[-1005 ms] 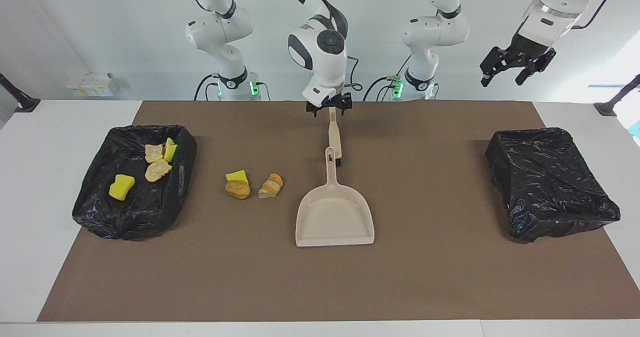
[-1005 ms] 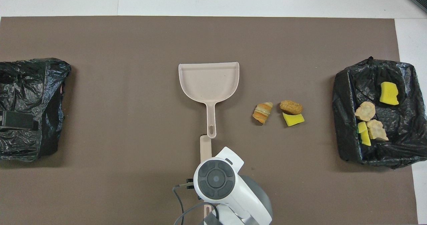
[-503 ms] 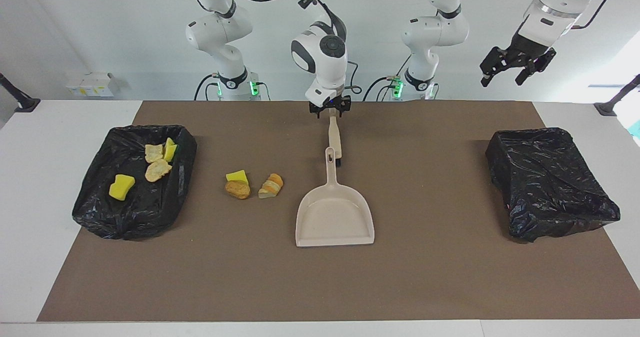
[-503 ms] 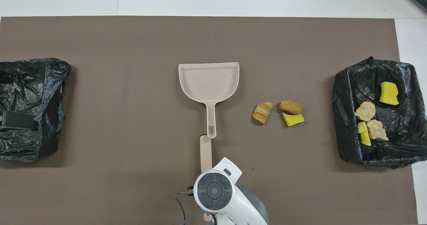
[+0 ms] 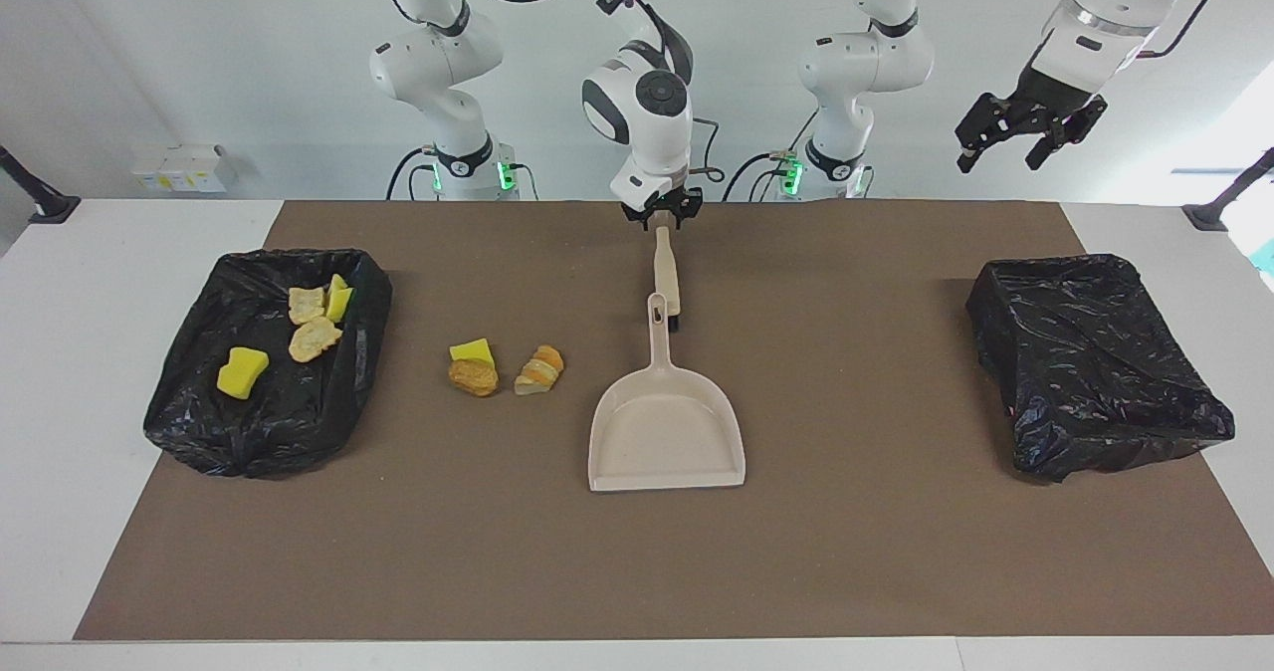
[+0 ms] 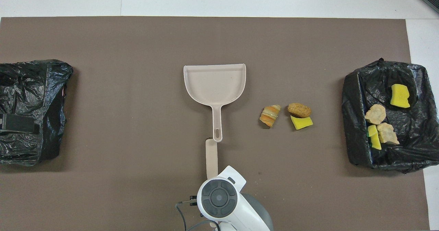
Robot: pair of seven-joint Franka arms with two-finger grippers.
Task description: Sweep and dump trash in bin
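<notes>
Since the earlier frames my right gripper (image 5: 661, 219) had drawn back along the brush (image 5: 666, 275) toward the robots' end and sunk lower, until it sat over the tip of the brush handle; its fingers had narrowed around that tip, though I could not tell whether they had actually clamped it; nothing else on the mat had shifted. My left gripper (image 5: 1015, 143) waited high in the air above the left arm's end of the table, jaws released and holding nothing.

I saw the brush lying flat on the brown mat (image 5: 846, 552), its bristle end tucked just beside the handle of the beige dustpan (image 5: 665, 432); the dustpan lay flat with its mouth turned away from the robots.

Three pieces of trash lay loose on the mat beside the dustpan, toward the right arm's end: a striped orange bread-like piece (image 5: 540, 369), a brown lump (image 5: 473, 377) and a yellow sponge chunk (image 5: 471, 351), the sponge touching the lump on its robot-ward side. Four more scraps sat in the open black-lined bin (image 5: 249, 432) at the right arm's end: a yellow sponge (image 5: 242, 371), two pale crumbly lumps (image 5: 313, 338) and a small yellow-green chunk (image 5: 339, 301). A second black-bagged bin (image 5: 1095, 372) stood at the left arm's end; I could see no trash on it.
</notes>
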